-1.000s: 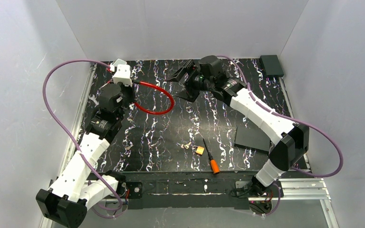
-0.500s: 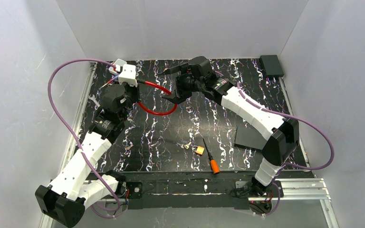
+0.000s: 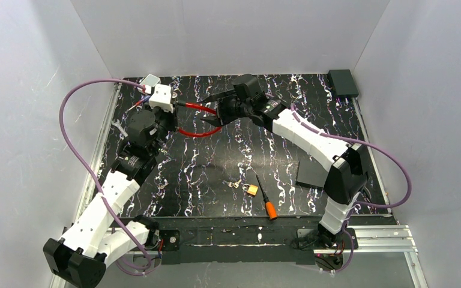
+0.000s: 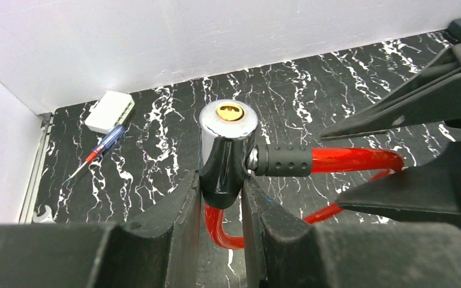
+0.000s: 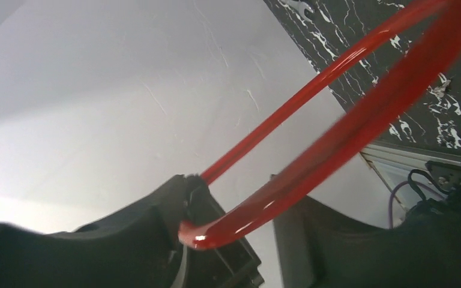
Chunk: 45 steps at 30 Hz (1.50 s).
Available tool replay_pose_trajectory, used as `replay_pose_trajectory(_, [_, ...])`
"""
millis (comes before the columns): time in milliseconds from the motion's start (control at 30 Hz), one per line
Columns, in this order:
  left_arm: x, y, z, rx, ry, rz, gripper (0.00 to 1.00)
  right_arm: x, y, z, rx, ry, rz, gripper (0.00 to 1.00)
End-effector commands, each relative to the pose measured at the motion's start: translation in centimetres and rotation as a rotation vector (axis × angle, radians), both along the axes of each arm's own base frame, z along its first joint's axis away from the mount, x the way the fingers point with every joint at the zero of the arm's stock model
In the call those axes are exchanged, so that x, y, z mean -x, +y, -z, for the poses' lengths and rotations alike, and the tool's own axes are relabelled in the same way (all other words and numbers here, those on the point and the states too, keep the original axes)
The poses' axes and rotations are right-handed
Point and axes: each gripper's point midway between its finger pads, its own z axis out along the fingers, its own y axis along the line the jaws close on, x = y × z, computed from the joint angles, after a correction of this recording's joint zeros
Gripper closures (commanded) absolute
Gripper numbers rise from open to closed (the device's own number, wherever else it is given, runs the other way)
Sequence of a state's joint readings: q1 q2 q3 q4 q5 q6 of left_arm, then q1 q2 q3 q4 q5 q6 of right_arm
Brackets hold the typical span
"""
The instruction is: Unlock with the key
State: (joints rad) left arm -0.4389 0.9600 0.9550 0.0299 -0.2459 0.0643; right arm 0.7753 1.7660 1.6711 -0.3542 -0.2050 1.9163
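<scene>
Silvery and tiny, the metal key lies on the black marbled table just beside a small brass padlock, well apart from both arms. The left gripper clenches the chrome lock barrel keyhole-up, likely presenting it. The right gripper straddles the red cable loop, jaws spread, gripping nothing.

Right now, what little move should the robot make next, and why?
Probably close the right gripper on the red cable: its open fingers seem to straddle it, while the left gripper clamps the lock body, keyhole up. The key lies unheld on the table.
</scene>
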Motion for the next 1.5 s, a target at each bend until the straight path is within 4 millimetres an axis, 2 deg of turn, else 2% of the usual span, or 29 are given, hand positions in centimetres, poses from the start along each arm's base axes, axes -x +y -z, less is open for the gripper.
replay_pose_trajectory(0, [1.6, -1.6, -4.8, 0.086, -0.149, 0.108, 1.00, -1.1, 0.8, -1.8, -0.055, -0.053, 0.019, 0.48])
replay_pose_trajectory(67, [1.9, -1.6, -5.0, 0.085, -0.157, 0.121, 1.00, -1.0, 0.9, -1.6, -0.063, -0.054, 0.012, 0.62])
replay_pose_trajectory(167, [2.3, -1.4, -5.1, 0.076, -0.166, 0.122, 1.00, -0.8, 1.2, -1.7, -0.084, -0.053, -0.004, 0.67])
replay_pose_trajectory(200, [2.4, -1.4, -5.2, 0.077, -0.170, 0.123, 1.00, -0.8, 1.2, -1.7, -0.084, -0.059, -0.007, 0.73])
replay_pose_trajectory(267, [2.7, -1.5, -5.3, 0.075, -0.174, 0.139, 1.00, -0.9, 1.2, -1.7, -0.083, -0.077, -0.011, 0.94])
replay_pose_trajectory(300, [2.8, -1.7, -5.3, 0.071, -0.173, 0.153, 0.89, -0.8, 1.2, -1.6, -0.085, -0.082, -0.017, 0.99])
replay_pose_trajectory(367, [3.5, -2.1, -5.4, 0.066, -0.164, 0.191, 0.56, -1.0, 1.4, -2.2, -0.122, -0.116, -0.026, 0.99])
replay_pose_trajectory(400, [3.9, -2.2, -5.5, 0.060, -0.158, 0.204, 0.43, -1.2, 1.5, -2.5, -0.140, -0.132, -0.029, 0.99])
replay_pose_trajectory(533, [6.1, -1.7, -5.4, 0.019, -0.134, 0.242, 0.14, -2.3, 0.8, -3.5, -0.144, -0.192, -0.030, 0.99])
replay_pose_trajectory(600, [7.6, -0.8, -6.1, 0.044, -0.143, 0.230, 0.02, -3.2, -0.1, -4.2, -0.149, -0.224, -0.019, 0.99])
replay_pose_trajectory(700, [9.4, 1.0, -8.0, 0.145, -0.130, 0.153, 0.02, -4.4, -1.5, -4.7, -0.151, -0.259, -0.005, 0.99])
replay_pose_trajectory(767, [10.2, 1.6, -8.3, 0.191, -0.076, 0.125, 0.02, -4.7, -1.9, -4.8, -0.161, -0.275, -0.009, 0.99])
replay_pose_trajectory(833, [10.8, 1.6, -7.9, 0.229, 0.006, 0.109, 0.02, -4.8, -1.9, -5.0, -0.180, -0.295, -0.022, 0.99])
replay_pose_trajectory(900, [11.1, 1.8, -6.8, 0.290, 0.130, 0.059, 0.02, -4.8, -1.8, -5.4, -0.191, -0.330, -0.038, 0.99])
replay_pose_trajectory(1033, [10.8, 0.5, -6.6, 0.475, 0.298, -0.004, 0.02, -4.7, -1.5, -5.8, -0.194, -0.413, -0.072, 0.99])
replay_pose_trajectory(1100, [10.5, 1.0, -6.3, 0.588, 0.376, -0.129, 0.02, -4.7, -1.5, -6.1, -0.196, -0.477, -0.084, 0.99])
replay_pose_trajectory(1233, [10.1, 0.8, -6.1, 0.686, 0.466, -0.228, 0.09, -4.5, -1.3, -6.3, -0.192, -0.708, -0.131, 0.99])
replay_pose_trajectory(1300, [10.1, 0.6, -6.1, 0.724, 0.489, -0.248, 0.10, -4.1, -1.1, -5.3, -0.185, -0.806, -0.176, 0.99])
replay_pose_trajectory(1367, [10.2, 0.7, -6.1, 0.739, 0.487, -0.252, 0.11, -3.6, -0.7, -3.5, -0.203, -0.861, -0.218, 0.99])
replay_pose_trajectory(1467, [10.6, 1.1, -5.8, 0.730, 0.481, -0.257, 0.12, -2.8, -0.2, -1.1, -0.303, -0.903, -0.250, 0.99])
